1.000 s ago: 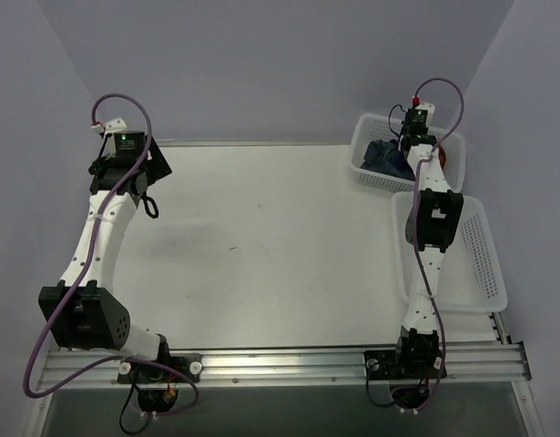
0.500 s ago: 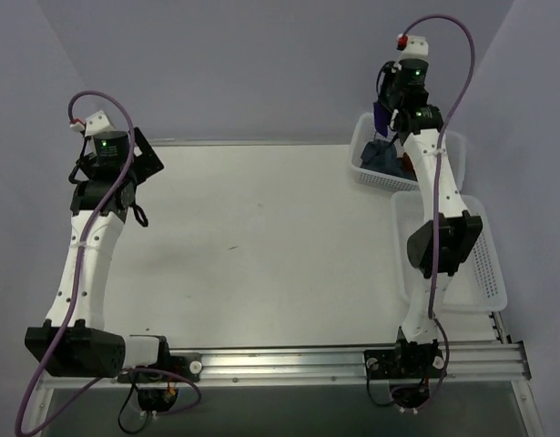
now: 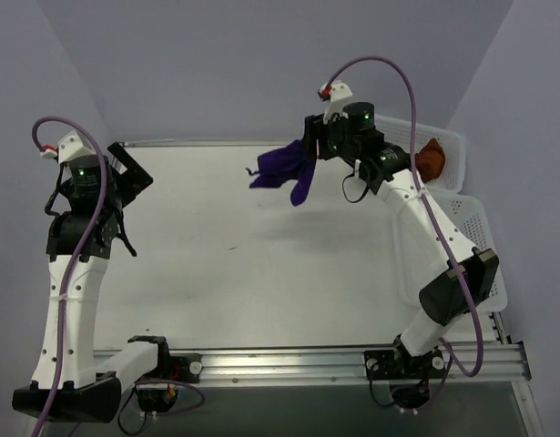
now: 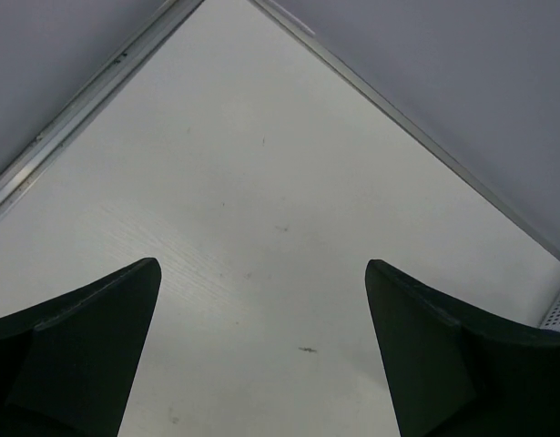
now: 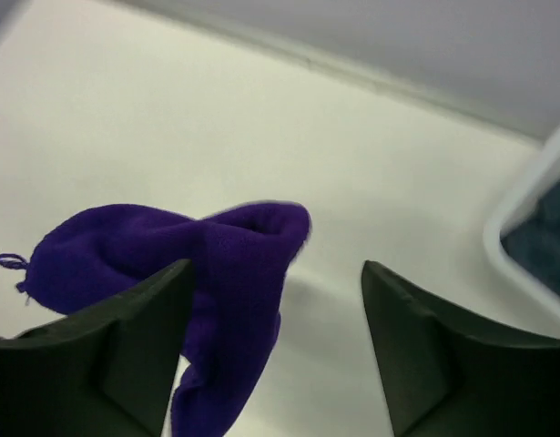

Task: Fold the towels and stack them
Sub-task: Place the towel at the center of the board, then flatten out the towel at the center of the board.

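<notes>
While it dangles in the air over the far middle of the table (image 3: 234,273), the purple towel (image 3: 284,169) is a bunched, soft-knit bundle trailing a loose thread. It lies against one finger of the right gripper (image 3: 310,150), whose jaws stand wide apart; whether it is snagged there I cannot tell. The right arm covers much of the far perforated white basket (image 3: 453,138), where the rust towel (image 3: 432,157) and the blue-grey towel (image 5: 544,241) sit crumpled. The left gripper (image 4: 261,266) gapes above the smooth tabletop.

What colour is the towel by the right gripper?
The towel is deep purple, clearest in the right wrist view.
</notes>
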You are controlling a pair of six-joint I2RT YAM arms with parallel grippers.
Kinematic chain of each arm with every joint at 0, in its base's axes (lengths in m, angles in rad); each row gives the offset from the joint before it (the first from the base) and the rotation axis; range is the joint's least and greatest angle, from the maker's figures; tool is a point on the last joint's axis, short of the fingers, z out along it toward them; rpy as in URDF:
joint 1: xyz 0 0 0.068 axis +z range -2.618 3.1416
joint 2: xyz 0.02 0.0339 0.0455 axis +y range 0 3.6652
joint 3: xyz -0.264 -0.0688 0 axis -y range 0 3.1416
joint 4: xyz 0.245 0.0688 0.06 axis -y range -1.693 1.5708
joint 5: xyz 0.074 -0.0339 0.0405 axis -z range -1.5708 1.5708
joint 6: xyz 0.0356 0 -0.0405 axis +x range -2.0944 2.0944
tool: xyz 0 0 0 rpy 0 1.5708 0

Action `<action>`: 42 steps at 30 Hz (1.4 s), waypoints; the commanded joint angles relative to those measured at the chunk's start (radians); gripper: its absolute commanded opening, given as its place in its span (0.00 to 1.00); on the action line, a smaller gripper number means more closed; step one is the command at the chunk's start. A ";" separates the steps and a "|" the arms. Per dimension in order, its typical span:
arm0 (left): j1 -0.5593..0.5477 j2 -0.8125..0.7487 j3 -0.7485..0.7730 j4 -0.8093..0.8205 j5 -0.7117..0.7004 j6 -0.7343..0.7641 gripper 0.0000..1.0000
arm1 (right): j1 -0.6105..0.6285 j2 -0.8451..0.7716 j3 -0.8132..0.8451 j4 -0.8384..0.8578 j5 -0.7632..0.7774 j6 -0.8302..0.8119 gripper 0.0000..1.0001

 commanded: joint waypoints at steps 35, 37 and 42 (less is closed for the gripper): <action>-0.545 0.809 0.012 0.196 0.424 -0.014 0.49 | 0.031 -0.253 -0.858 -0.038 0.377 0.547 1.00; -0.545 0.833 0.041 0.187 0.420 -0.007 0.44 | 0.032 -0.236 -0.855 -0.035 0.370 0.543 1.00; -0.545 0.893 0.074 0.189 0.427 -0.001 0.40 | 0.032 -0.207 -0.855 -0.013 0.345 0.530 0.97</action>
